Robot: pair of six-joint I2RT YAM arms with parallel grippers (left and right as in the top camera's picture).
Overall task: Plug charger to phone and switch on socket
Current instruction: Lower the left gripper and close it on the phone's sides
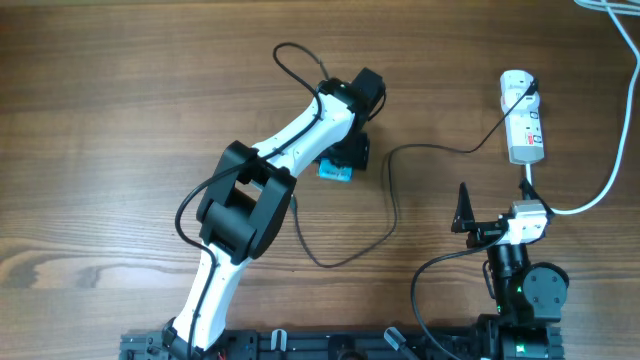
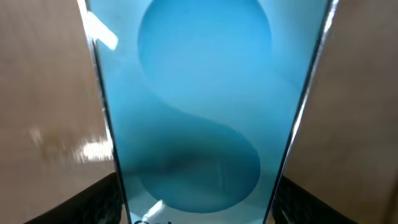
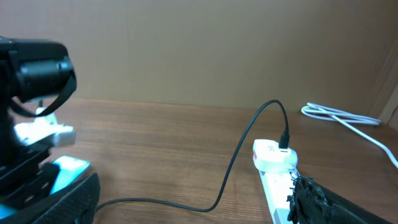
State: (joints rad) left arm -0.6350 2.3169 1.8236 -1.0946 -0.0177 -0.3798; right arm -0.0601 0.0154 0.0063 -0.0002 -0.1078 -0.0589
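Wooden table (image 1: pixel 100 100): phone (image 2: pixel 199 112) between left jaws.

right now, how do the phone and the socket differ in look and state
The phone is light blue; the socket is white. The phone is largely hidden under the left arm; the socket lies in the open. The charger is plugged in at the socket; no plug shows at the phone. Both are flat and elongated.
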